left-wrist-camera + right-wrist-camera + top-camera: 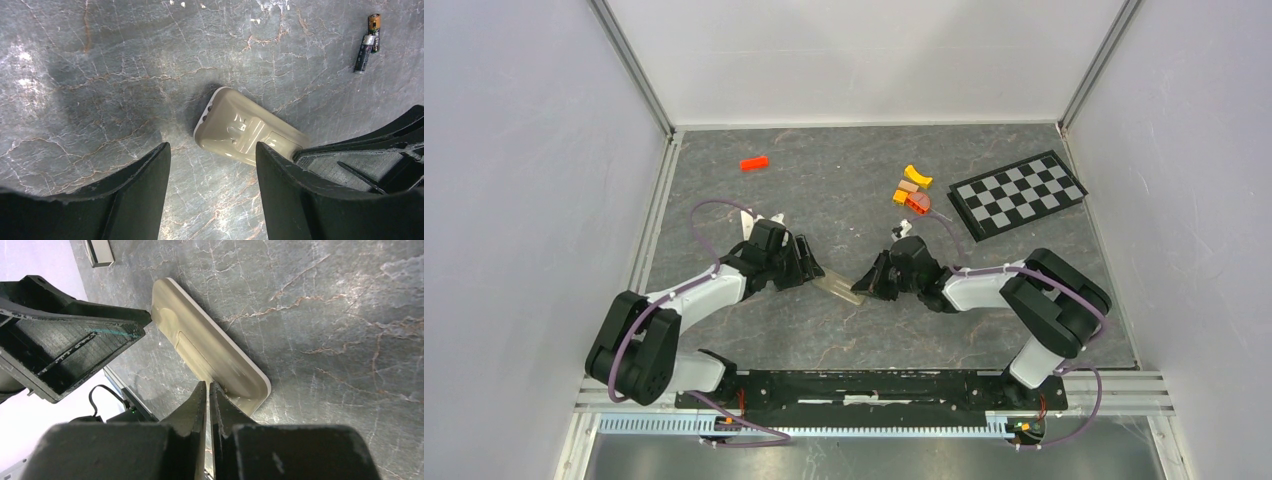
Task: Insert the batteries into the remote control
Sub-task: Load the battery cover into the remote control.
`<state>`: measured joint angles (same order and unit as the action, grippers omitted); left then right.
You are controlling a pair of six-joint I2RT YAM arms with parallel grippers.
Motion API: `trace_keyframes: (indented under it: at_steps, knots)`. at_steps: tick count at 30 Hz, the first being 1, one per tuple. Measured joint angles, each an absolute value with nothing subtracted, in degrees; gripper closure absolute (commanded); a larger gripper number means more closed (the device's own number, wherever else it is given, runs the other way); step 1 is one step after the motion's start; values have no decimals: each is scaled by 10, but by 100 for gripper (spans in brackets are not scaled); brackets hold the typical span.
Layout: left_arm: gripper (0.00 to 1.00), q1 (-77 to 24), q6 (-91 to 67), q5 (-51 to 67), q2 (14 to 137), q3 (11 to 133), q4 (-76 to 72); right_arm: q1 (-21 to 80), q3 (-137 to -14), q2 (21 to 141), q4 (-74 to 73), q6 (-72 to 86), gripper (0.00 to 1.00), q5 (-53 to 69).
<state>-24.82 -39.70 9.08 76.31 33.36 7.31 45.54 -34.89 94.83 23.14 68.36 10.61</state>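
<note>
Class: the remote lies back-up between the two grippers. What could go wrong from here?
The right gripper, jaws closed, pokes at the remote control's end while the left gripper stands open, not clamping, so the remote could slide or pivot away. The batteries lie loose off to one side, and a swinging arm could roll them away.

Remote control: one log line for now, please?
remote control: back up, on table | left gripper: open, at one end | right gripper: shut, at other end | batteries: two loose nearby

Overhead plus close wrist views — remote (839, 287) shared
</note>
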Motion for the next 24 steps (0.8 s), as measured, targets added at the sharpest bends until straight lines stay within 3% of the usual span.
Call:
trace_keyframes:
  at_steps: [7,10,13,18,20,24]
  knots:
    - [31,-248,-397,91,763,334,73,457,-363,956,218,672,91,95]
    - [31,-248,-397,89,763,334,75,458,-363,956,223,660,86,94]
    - [25,-248,-397,80,749,334,85,458,-369,953,222,622,67,96]
    - [7,-248,-400,50,683,349,124,458,-439,937,173,484,17,102]
    - [1,-248,-401,32,647,363,143,458,-478,930,147,406,12,97]
    - [0,-247,-390,-10,582,395,188,463,-502,916,123,277,11,86]
